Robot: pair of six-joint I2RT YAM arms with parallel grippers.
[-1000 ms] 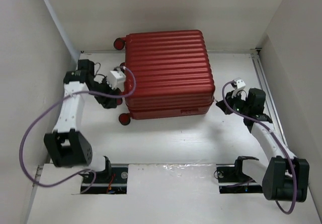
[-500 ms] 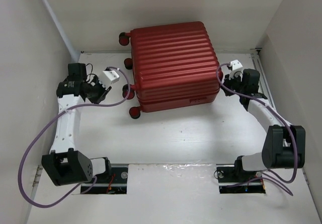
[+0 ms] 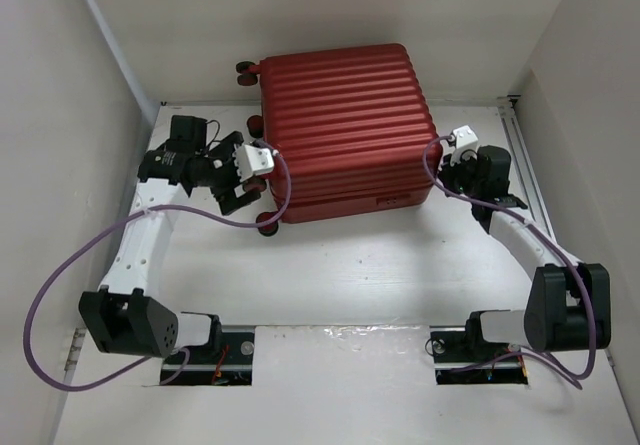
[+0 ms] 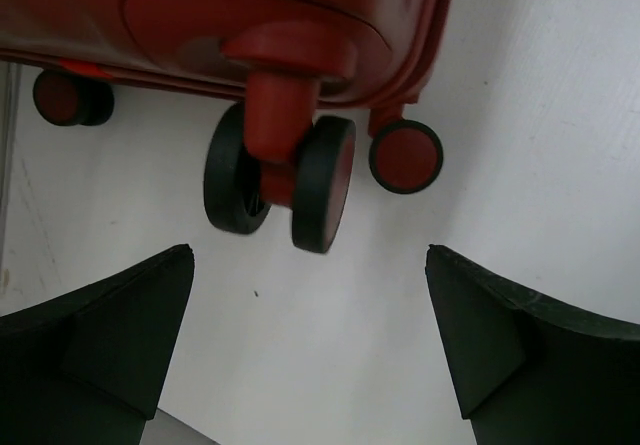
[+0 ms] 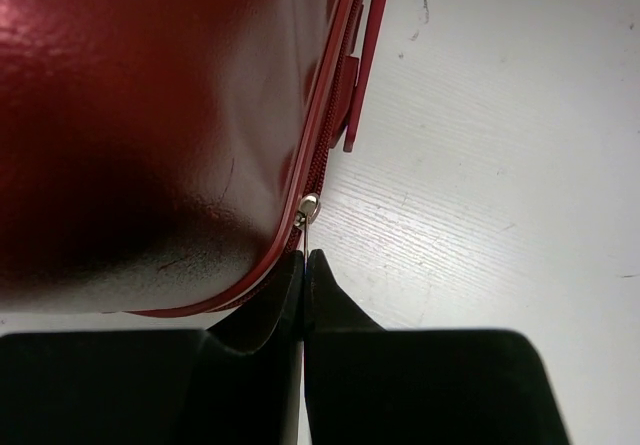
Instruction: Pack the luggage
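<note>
Right wrist: right gripper (image 5: 304, 256) pinching luggage (image 5: 150, 85) zipper pull (image 5: 308, 208).
Left gripper (image 4: 308, 255) splayed near wheel (image 4: 322, 180); slip risk under skewed tug.

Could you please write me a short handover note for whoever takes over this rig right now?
Large dark-red ribbed hard-shell suitcase: closed, lying flat on the white table.
Left gripper: open, holding nothing, facing a dark-red caster wheel.
Right gripper: shut, apparently pinching the small silver zipper pull at the suitcase's near right corner.
Done: lid down.
Left: probably finishing the zip; how far it has run is not visible.
</note>
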